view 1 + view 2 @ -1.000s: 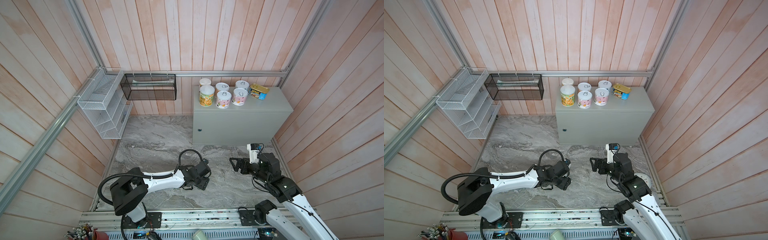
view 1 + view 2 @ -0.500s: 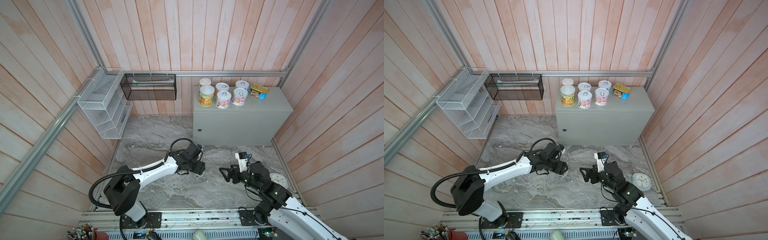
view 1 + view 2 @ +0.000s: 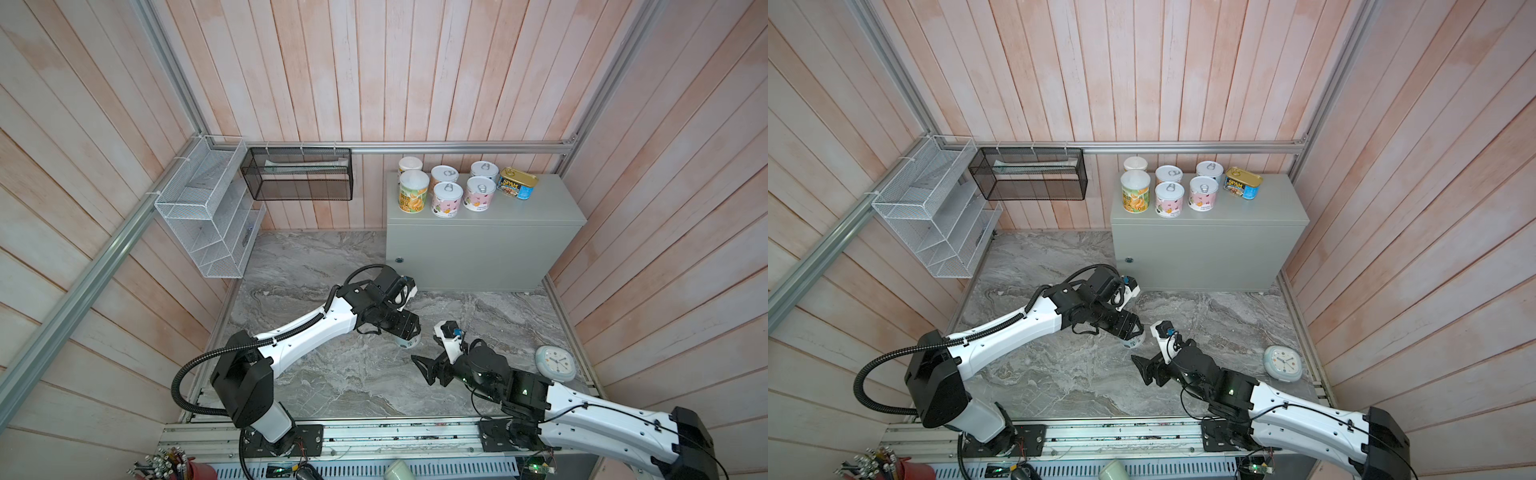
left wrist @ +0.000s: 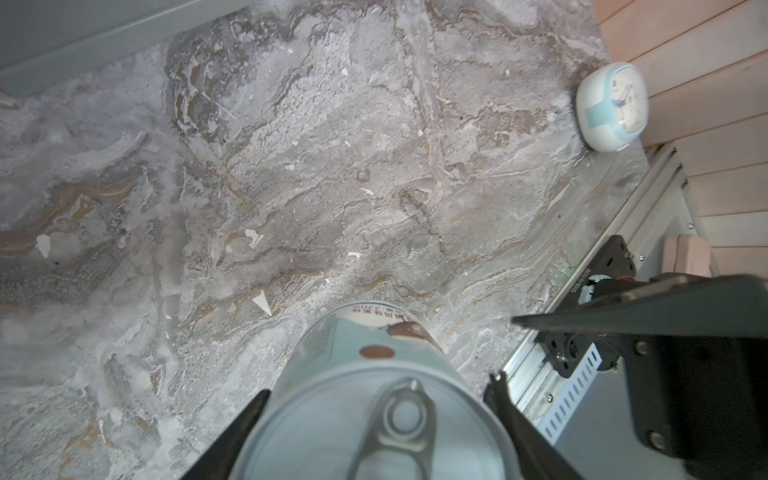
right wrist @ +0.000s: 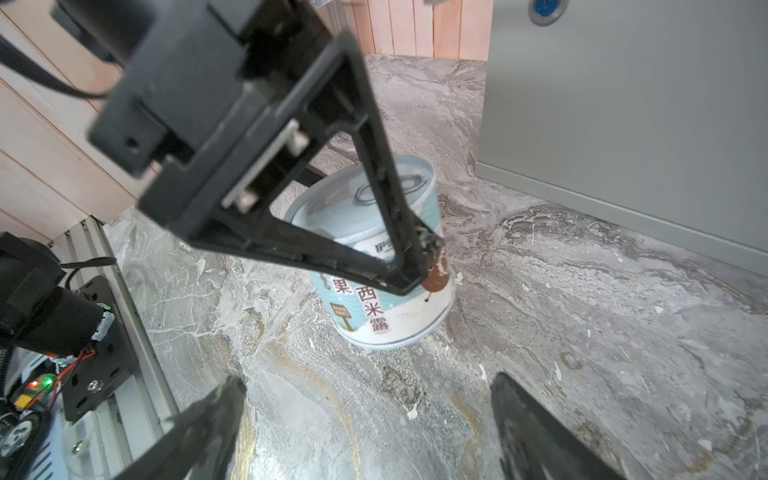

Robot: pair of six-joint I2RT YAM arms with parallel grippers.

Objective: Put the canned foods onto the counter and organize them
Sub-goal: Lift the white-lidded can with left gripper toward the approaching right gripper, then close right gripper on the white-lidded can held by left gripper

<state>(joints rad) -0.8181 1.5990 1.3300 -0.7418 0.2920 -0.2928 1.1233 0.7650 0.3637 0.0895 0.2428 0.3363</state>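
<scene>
Seven cans (image 3: pixel 447 199) on the counter (image 3: pixel 482 232), one pale blue can (image 5: pixel 390 316) in my left gripper (image 4: pixel 376 392).
In both top views that can is at lower centre, above the marble floor (image 3: pixel 332 374), slightly tilted, my left jaws clamped on its sides; my right gripper (image 5: pixel 368 386) hovers just beside it, jaws apart and empty.

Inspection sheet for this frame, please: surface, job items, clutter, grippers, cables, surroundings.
Surface: grey marble floor, small white flecks.
Job's things: seven cans grouped back-left on the counter; eighth can held up above the floor.
Clutter: clock lying near the right wall.
Grippers: left gripper shut on the eighth can; right gripper open, empty, nearby.
Cables: black hose looping off the left arm, clear of cans.
Surroundings: plank walls, white wire rack, black mesh basket.
</scene>
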